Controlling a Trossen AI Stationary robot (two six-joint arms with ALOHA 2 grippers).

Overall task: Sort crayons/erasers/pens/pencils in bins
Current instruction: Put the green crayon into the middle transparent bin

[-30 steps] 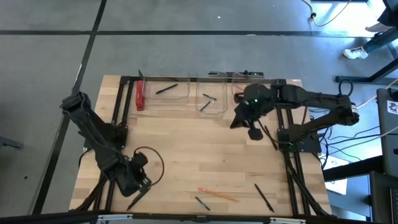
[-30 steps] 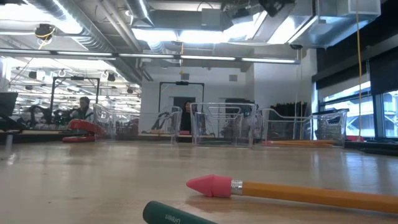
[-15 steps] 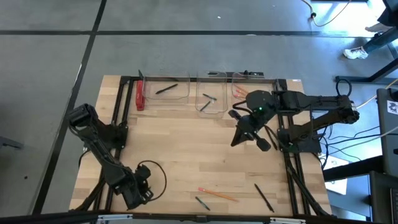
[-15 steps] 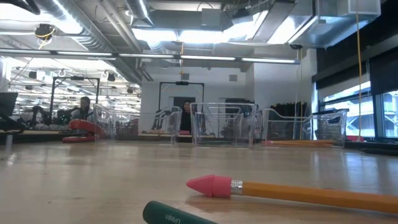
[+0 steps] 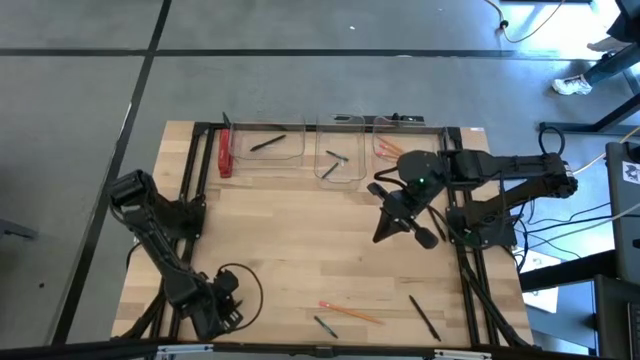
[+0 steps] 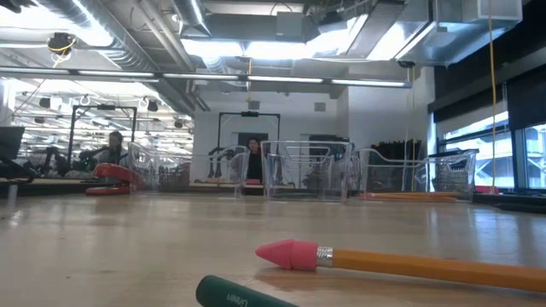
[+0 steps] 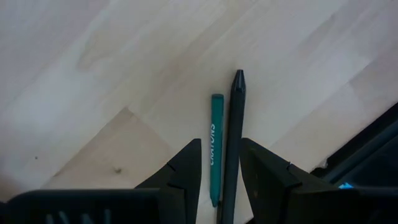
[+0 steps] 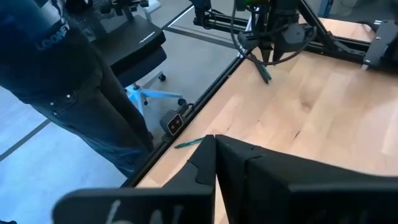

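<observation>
My left gripper (image 7: pixel 219 163) hung spread at the bench's near-left corner, straddling a crayon (image 7: pixel 214 146) and pen (image 7: pixel 231 137) lying side by side, long axes running straight ahead between my fingers.

Green crayon (image 7: pixel 215 146) printed "CRAYONS" in white along its side. Second green crayon (image 6: pixel 239 295) bears small white lettering, too blurred to read. Dark clothing of person (image 8: pixel 59 59) shows partial pale letters, not legible in full.
</observation>
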